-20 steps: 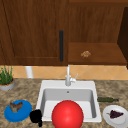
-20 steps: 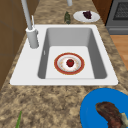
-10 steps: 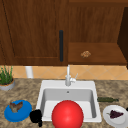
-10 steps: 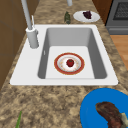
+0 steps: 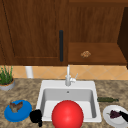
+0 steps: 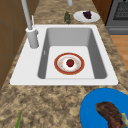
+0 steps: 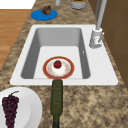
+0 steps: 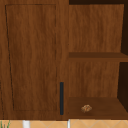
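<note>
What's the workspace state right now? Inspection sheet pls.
Surface: speckled stone counter around a white sink.
Job's things: blue plate with brown food, nearest the left hand.
Clutter: red-rimmed plate with a red fruit in the basin; white plate with grapes; dark green bottle lying flat; potted plant.
Hands: left hand at the sink's front left corner; right hand over the white plate.
Cables: nothing seen.
Surroundings: faucet; wood wall cabinet, small brown item on its open shelf.
</note>
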`<state>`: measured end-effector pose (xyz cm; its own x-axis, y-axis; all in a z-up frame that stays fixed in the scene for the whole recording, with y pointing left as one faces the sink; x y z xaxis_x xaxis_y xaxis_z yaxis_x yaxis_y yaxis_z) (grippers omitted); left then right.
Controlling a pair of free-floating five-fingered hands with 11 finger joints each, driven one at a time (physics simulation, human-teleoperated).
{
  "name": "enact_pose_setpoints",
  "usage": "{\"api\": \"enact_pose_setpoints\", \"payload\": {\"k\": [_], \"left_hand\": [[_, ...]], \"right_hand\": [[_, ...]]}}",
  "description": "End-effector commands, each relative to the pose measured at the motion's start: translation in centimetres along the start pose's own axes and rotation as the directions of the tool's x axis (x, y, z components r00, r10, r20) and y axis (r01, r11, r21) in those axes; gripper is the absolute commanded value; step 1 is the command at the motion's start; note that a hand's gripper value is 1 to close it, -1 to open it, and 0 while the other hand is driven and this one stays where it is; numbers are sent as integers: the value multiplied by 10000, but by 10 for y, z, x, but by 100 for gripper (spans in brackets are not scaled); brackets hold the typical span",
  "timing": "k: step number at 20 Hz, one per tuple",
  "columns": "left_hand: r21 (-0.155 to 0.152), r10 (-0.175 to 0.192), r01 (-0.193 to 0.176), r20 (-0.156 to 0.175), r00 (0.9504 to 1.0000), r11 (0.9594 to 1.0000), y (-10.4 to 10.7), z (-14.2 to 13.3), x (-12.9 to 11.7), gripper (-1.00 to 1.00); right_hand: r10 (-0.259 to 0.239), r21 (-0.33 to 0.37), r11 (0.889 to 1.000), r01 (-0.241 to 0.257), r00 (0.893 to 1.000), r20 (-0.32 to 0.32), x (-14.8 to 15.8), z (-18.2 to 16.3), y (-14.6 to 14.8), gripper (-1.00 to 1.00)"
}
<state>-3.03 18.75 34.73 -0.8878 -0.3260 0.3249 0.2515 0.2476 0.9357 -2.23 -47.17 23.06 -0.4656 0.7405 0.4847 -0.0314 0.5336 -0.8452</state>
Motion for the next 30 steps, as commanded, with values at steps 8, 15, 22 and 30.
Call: {"api": "enact_pose_setpoints", "payload": {"k": [8, 15, 22, 30], "left_hand": [[0, 0, 0, 0, 10000, 10000, 0, 0, 0, 0], [0, 0, 0, 0, 10000, 10000, 0, 0, 0, 0], [0, 0, 0, 0, 10000, 10000, 0, 0, 0, 0], [0, 0, 0, 0, 10000, 10000, 0, 0, 0, 0]], "right_hand": [[460, -59, 9989, -464, 9974, -552, 50, -12, 16, -100], [507, -292, 9981, -546, 9914, -1204, 71, -20, 17, -100], [609, -506, 9960, -733, 9750, -2136, 83, -26, 8, -100], [1375, -573, 9854, -1602, 9481, -2866, 97, -33, 2, -100]]}}
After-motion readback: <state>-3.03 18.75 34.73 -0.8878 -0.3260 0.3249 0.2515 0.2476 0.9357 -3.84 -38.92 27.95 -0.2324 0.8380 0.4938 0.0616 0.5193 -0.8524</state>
